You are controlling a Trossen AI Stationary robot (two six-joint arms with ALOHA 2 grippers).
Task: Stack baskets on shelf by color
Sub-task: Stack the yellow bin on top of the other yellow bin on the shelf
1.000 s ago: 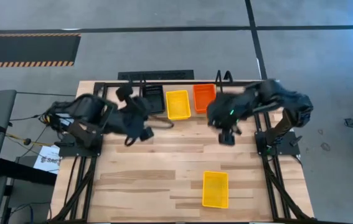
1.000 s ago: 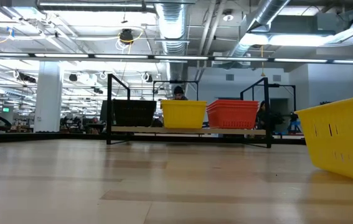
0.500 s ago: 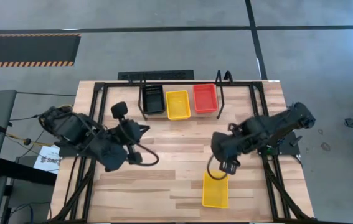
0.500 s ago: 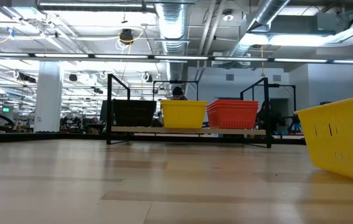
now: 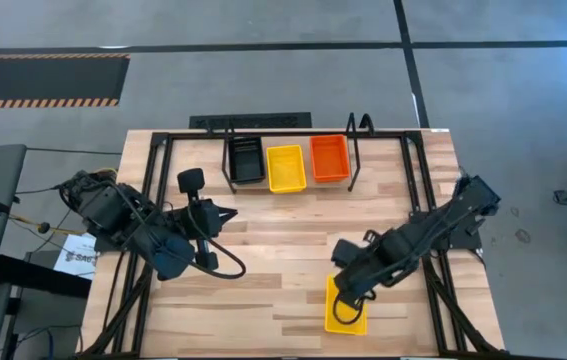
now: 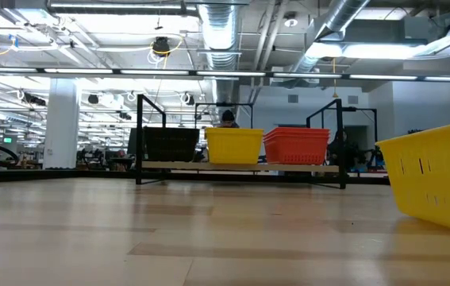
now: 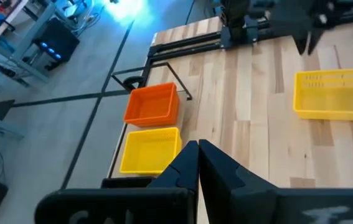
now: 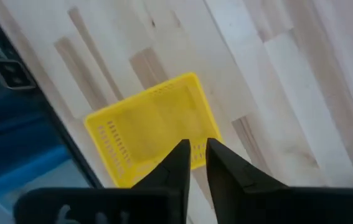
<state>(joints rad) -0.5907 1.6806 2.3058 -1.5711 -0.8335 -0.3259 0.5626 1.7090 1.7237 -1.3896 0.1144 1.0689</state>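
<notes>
The shelf [image 5: 354, 150] stands at the table's far edge and holds a black basket stack [image 5: 246, 160], a yellow one [image 5: 286, 167] and an orange one [image 5: 329, 157]; all three also show in the low view, side by side on the shelf [image 6: 240, 166]. A loose yellow basket [image 5: 347, 310] rests on its bottom near the front edge. My right gripper [image 8: 198, 149] hovers over that basket's far end, its fingers a narrow gap apart, touching nothing that I can see. My left gripper [image 7: 198, 144] is shut and empty, raised over the table's left middle [image 5: 229, 213].
The loose yellow basket also fills the low view's right edge [image 6: 439, 175]. Bare wooden tabletop [image 5: 263, 250] lies between the shelf and this basket. The black rail frame [image 5: 153, 150] runs along the table's sides and back.
My right gripper has swung from the orange stack on the shelf toward the table's near edge and now stands over the loose yellow basket. My left arm has drawn back from the shelf toward the table's left and near side. The baskets have not moved.
</notes>
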